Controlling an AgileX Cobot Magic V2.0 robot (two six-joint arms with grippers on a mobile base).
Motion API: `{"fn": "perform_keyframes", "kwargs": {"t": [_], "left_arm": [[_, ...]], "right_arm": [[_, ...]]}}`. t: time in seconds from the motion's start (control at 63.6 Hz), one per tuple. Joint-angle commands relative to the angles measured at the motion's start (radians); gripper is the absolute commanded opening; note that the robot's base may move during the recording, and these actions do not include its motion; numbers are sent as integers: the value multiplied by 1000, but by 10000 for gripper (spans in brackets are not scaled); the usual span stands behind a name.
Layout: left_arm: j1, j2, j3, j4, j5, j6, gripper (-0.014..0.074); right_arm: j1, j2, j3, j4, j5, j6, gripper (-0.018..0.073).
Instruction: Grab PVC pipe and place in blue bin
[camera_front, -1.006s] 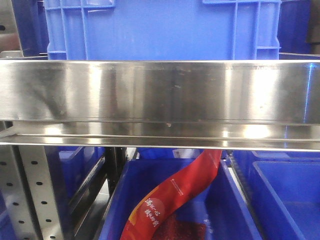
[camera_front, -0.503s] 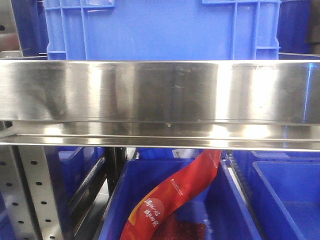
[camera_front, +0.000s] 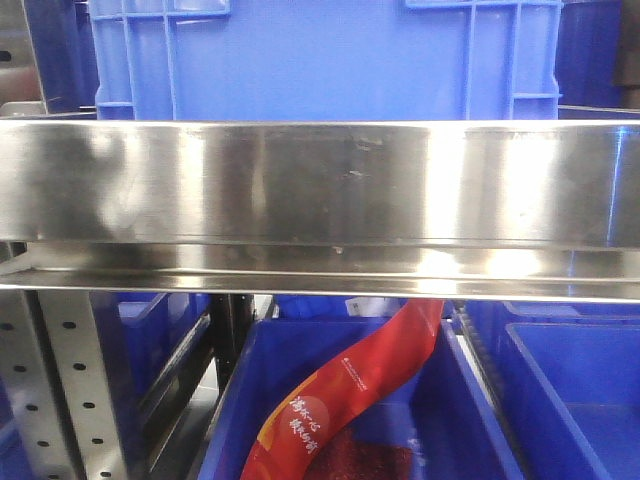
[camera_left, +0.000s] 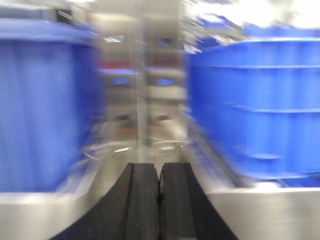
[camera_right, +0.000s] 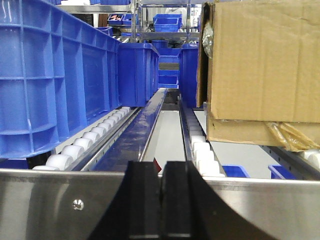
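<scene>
The PVC pipe is out of view in every frame. My left gripper (camera_left: 159, 172) is shut with nothing between its black fingers; its view is motion-blurred, with a blue bin (camera_left: 250, 105) to the right and another blue bin (camera_left: 42, 105) to the left. My right gripper (camera_right: 161, 170) is shut and empty, level with a steel shelf rail (camera_right: 55, 200). A large blue bin (camera_right: 50, 80) stands on the rollers to its left. In the front view a blue bin (camera_front: 320, 60) sits on the steel shelf (camera_front: 320, 185).
A cardboard box (camera_right: 260, 65) sits on the right roller lane (camera_right: 202, 150). White rollers (camera_right: 75, 150) run along the left lane. Below the shelf, a lower blue bin (camera_front: 470, 400) holds a red packet (camera_front: 340, 390). A perforated steel upright (camera_front: 55, 390) stands at lower left.
The front view is unchanged apart from shifting reflections on the steel shelf face.
</scene>
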Motion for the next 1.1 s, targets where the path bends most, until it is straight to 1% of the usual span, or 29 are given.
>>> {"fn": "perform_keyframes", "kwargs": {"t": [0.0, 0.079, 0.22, 0.267, 0.503, 0.645, 1.085], "left_arm": [[50, -98, 59, 8, 7, -2, -111], [68, -106, 103, 5, -3, -2, -111], [63, -106, 127, -49, -35, -2, -111], [58, -106, 127, -49, -11, -2, -111], [36, -106, 127, -49, -15, -2, -111], [8, -106, 127, -49, -15, -2, -111], [8, -106, 127, -49, -15, -2, -111]], "right_arm": [[2, -3, 0, -10, -24, 2, -168], [2, -3, 0, -10, -24, 2, -168], [2, -3, 0, -10, -24, 2, -168], [2, -3, 0, -10, -24, 2, -168], [2, -3, 0, -10, -24, 2, -168], [2, -3, 0, -10, -24, 2, -168], [2, -3, 0, -10, -24, 2, -168]]}}
